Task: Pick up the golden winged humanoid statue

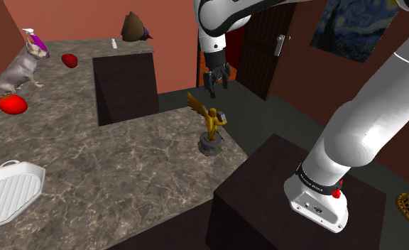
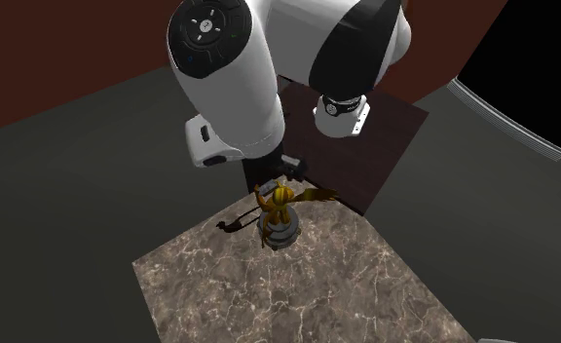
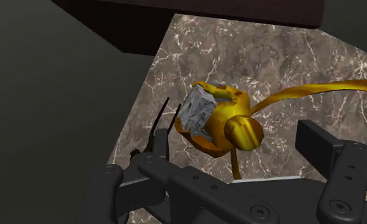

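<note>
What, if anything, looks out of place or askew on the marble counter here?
Nothing stands out. The golden winged humanoid statue stands upright on its grey round base, though close to the corner edge of the white-veined marble counter. The open black gripper hangs above it, not touching.

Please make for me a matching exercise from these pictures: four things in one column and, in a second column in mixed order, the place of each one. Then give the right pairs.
Things
1. golden winged statue
2. white ribbed dish
3. gripper
4. painting

Places
A. on the wall, to the shoulder view's right of the dark door
B. in the air above the statue, open
C. on a grey base at a corner of the marble counter
D. at the counter's edge, at the shoulder view's lower left

Pairs: 1-C, 2-D, 3-B, 4-A
</note>
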You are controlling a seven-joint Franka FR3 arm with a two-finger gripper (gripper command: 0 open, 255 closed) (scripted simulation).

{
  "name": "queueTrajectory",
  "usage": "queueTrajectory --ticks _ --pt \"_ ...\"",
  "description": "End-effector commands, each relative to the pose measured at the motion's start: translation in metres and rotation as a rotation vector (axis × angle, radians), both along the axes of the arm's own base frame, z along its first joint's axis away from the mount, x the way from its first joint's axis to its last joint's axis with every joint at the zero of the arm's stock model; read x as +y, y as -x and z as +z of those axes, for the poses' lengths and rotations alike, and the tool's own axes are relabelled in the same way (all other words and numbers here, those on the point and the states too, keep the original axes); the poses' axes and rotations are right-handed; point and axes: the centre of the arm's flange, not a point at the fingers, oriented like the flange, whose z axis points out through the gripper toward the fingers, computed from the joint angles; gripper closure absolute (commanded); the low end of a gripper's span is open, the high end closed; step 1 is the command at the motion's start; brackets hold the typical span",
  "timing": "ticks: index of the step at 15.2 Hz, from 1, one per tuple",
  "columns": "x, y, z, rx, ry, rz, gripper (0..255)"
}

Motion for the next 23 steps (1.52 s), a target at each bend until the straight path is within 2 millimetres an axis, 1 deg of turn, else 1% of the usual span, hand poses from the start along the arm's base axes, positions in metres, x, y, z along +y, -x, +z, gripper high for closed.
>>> queueTrajectory --ticks 1,4,11,13,14,23 --pt "0.015 -0.022 -0.019 0.013 -0.001 0.018 0" --pt "0.035 -0.047 -0.04 0.029 -0.001 0.043 0" --pt "0.035 -0.047 -0.077 0.029 -0.001 0.043 0" --pt "0.035 -0.047 -0.08 0.029 -0.002 0.043 0" --pt "0.034 -0.048 -0.08 0.029 -0.001 0.044 255" --pt "0.035 -0.047 -0.08 0.029 -0.001 0.043 255"
